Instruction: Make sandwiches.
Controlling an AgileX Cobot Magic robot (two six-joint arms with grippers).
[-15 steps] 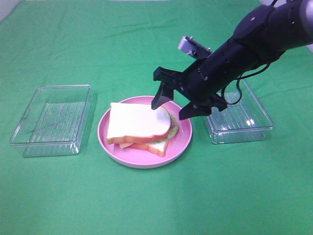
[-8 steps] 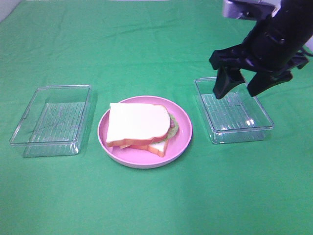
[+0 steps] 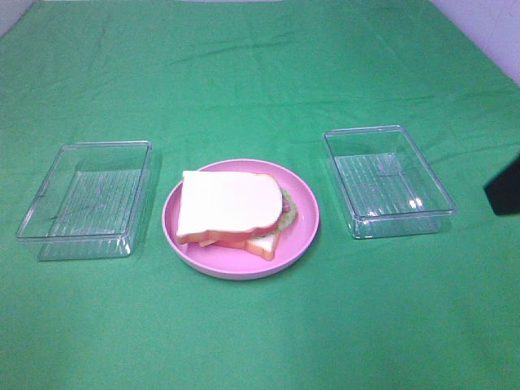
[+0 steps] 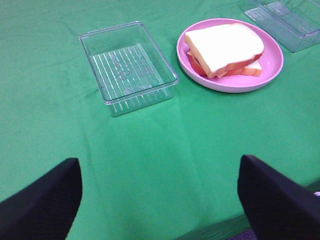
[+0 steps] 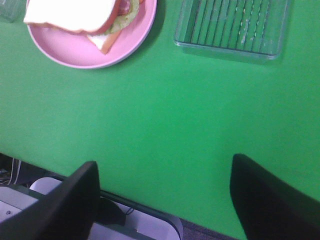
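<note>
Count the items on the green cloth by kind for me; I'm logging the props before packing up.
Clear plastic trays: 2, one left and one right of the plate, both holding nothing
Pink plate: 1
Stacked sandwich: 1, on the plate
Total: 4

Under me a bright green cloth (image 3: pixel 260 73) runs almost edge to edge, lightly creased, evenly lit with soft shadows. In the overhead view's upper right corner I catch a sliver of pale wall (image 3: pixel 491 32), and another pale strip at the upper left. Past the cloth's near edge, lower left of my right wrist view, sit grey-white gear (image 5: pixel 30 200) and dark cables.
</note>
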